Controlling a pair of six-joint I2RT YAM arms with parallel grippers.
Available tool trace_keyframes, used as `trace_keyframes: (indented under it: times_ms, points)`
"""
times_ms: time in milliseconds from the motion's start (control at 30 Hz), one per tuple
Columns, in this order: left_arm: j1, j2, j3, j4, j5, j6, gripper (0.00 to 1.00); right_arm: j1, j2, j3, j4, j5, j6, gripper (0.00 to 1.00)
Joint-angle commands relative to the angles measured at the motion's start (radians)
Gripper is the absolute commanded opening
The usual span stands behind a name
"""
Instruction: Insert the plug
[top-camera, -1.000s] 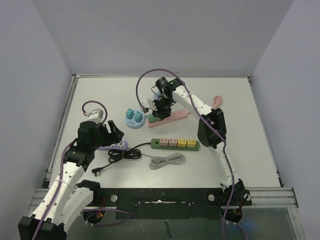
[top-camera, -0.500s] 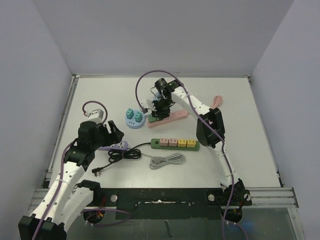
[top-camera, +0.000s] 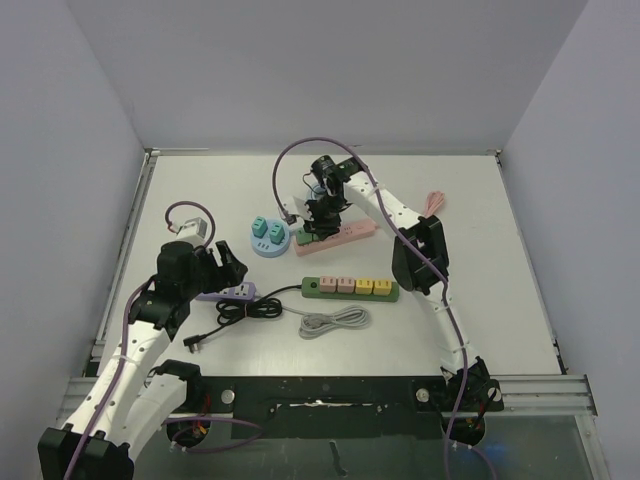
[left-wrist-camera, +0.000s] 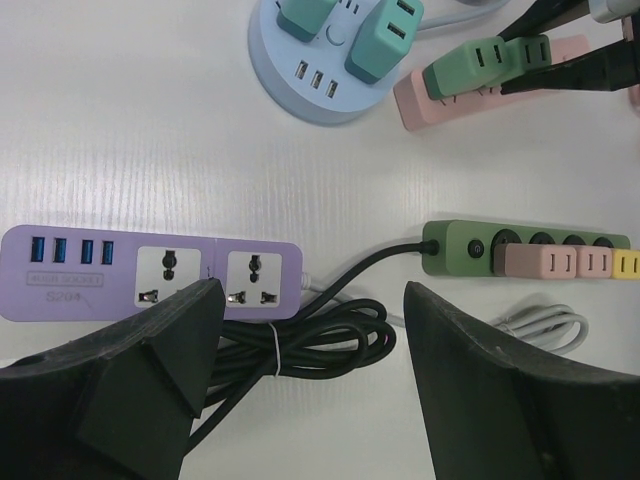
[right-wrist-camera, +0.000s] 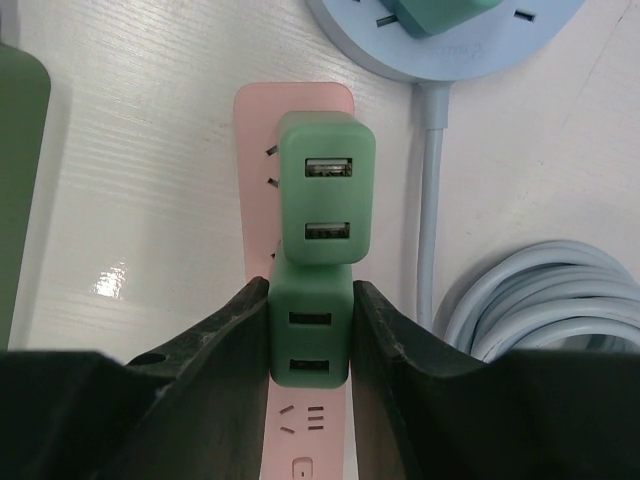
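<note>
My right gripper (right-wrist-camera: 311, 330) is shut on a green USB charger plug (right-wrist-camera: 311, 335), holding it on the pink power strip (right-wrist-camera: 308, 440) just behind a second green charger (right-wrist-camera: 324, 190) that sits in the strip. In the top view the right gripper (top-camera: 320, 222) is at the left end of the pink strip (top-camera: 350, 232). My left gripper (left-wrist-camera: 310, 400) is open and empty, hovering over a coiled black cord (left-wrist-camera: 300, 345) next to a purple power strip (left-wrist-camera: 120, 270); in the top view the left gripper (top-camera: 225, 268) is at centre left.
A round blue outlet hub (top-camera: 270, 240) with teal chargers stands left of the pink strip. A green power strip (top-camera: 350, 288) with pink and yellow plugs lies mid-table, with a coiled grey cable (top-camera: 335, 320) in front. A pink cable (top-camera: 435, 203) lies at the right.
The right gripper has shifted very slightly at the pink strip's left end. The left arm has not moved.
</note>
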Motion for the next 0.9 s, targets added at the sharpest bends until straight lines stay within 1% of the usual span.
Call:
trace_keyframes:
  times_ms: [0,133,267,533,733,867]
  points:
    - [0.010,0.002,0.007,0.046,-0.004,0.011,0.72,0.012,0.008,-0.057,-0.203,-0.040,0.051,0.00]
    - [0.012,-0.003,0.005,0.046,-0.004,0.010,0.72,0.043,-0.049,-0.099,-0.203,-0.048,0.047,0.00]
    - [0.013,-0.010,0.004,0.042,-0.002,0.010,0.72,0.054,-0.044,-0.106,-0.203,-0.049,0.052,0.00]
    - [0.013,-0.021,0.002,0.040,-0.003,0.011,0.72,0.014,0.113,-0.024,-0.186,-0.026,0.106,0.00]
    - [0.013,-0.025,0.001,0.043,-0.008,0.010,0.72,-0.006,0.212,-0.050,-0.140,0.049,0.170,0.00]
    - [0.013,-0.023,0.000,0.043,-0.010,0.010,0.72,0.008,0.248,-0.123,-0.093,0.133,0.193,0.00]
